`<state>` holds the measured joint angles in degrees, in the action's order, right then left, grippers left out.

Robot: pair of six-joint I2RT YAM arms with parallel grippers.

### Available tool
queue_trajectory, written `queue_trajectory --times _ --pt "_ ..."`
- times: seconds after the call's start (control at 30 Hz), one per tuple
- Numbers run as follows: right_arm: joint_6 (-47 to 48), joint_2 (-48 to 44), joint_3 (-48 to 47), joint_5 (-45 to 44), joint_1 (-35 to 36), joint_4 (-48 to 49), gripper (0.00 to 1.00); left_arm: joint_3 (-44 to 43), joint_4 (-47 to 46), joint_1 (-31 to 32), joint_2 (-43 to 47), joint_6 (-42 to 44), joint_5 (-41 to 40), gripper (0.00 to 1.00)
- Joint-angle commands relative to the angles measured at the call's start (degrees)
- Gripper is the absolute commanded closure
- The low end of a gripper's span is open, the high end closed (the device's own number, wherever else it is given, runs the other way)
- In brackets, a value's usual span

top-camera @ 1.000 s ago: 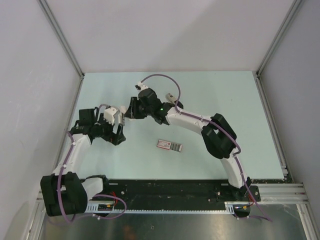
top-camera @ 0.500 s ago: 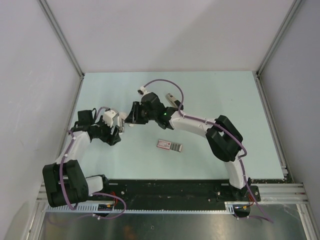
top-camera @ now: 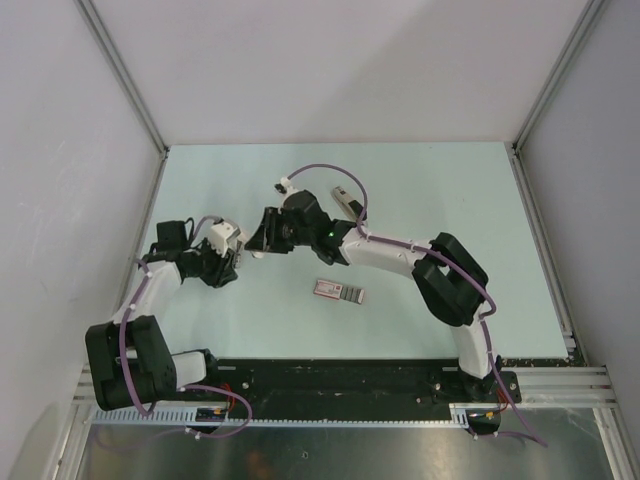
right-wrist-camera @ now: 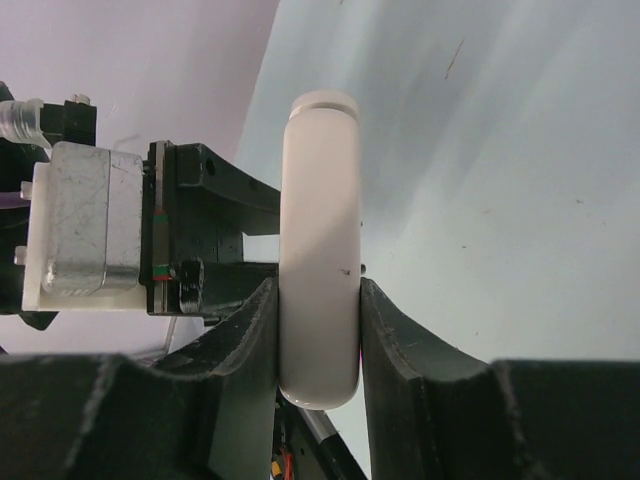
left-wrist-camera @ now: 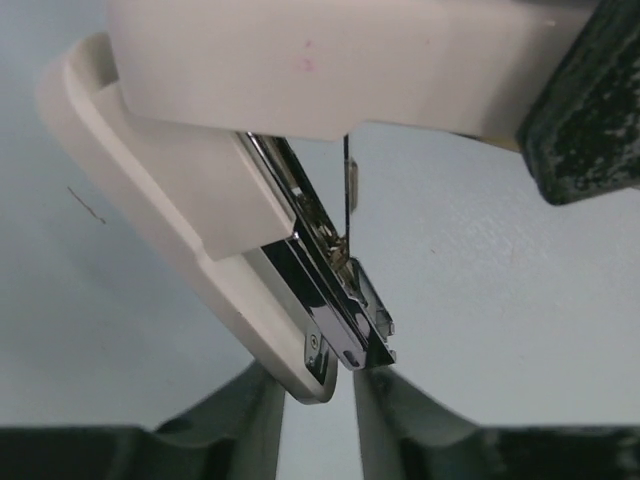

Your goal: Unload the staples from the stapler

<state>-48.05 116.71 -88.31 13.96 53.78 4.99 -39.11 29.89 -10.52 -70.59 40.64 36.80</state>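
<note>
Stapler [right-wrist-camera: 320,250], a small white oblong plastic body, is held off the pale green counter [top-camera: 450,190], beyond and left of the flat pink-and-grey packet [top-camera: 339,291]. Right gripper [right-wrist-camera: 320,300]: jaws clenched on the white shell. Left gripper [left-wrist-camera: 318,385]: jaws stand narrow, flanking the opened end with its shiny metal inner bar [left-wrist-camera: 320,270]; whether they actually grip it cannot be told. Staples cannot be made out. Recommendation: seat the left jaws squarely on the bar alone, then draw along its length while the right holds firm.

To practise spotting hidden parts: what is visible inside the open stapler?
Inside the stapler, between its white halves, lies a shiny metal rail with a thin rod above it. Whether staples sit in the rail is hidden by its walls.
</note>
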Motion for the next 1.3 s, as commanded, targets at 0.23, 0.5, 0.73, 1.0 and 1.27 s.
queue_trajectory --times 0.23,0.5,0.73,1.0,1.27 --pt "-2.04 -3.98 1.37 4.3 0.7 2.81 1.0 -0.16 -1.76 -0.49 0.98 5.93 -0.3 0.82" --pt "3.76 -5.27 4.56 7.14 0.8 -0.73 1.0 0.04 -2.76 -0.49 3.86 10.2 -4.94 0.87" --pt "16.33 -7.83 8.69 7.98 2.96 -3.39 1.0 -0.86 -4.59 2.45 6.91 16.4 -12.23 0.91" --pt "22.29 -8.54 10.49 4.09 5.37 -6.8 1.0 6.47 -12.2 13.24 13.97 24.42 -24.15 0.95" --pt "24.2 -10.7 13.77 0.16 6.18 -5.67 1.0 15.68 -21.3 18.32 19.48 30.82 -31.33 0.98"
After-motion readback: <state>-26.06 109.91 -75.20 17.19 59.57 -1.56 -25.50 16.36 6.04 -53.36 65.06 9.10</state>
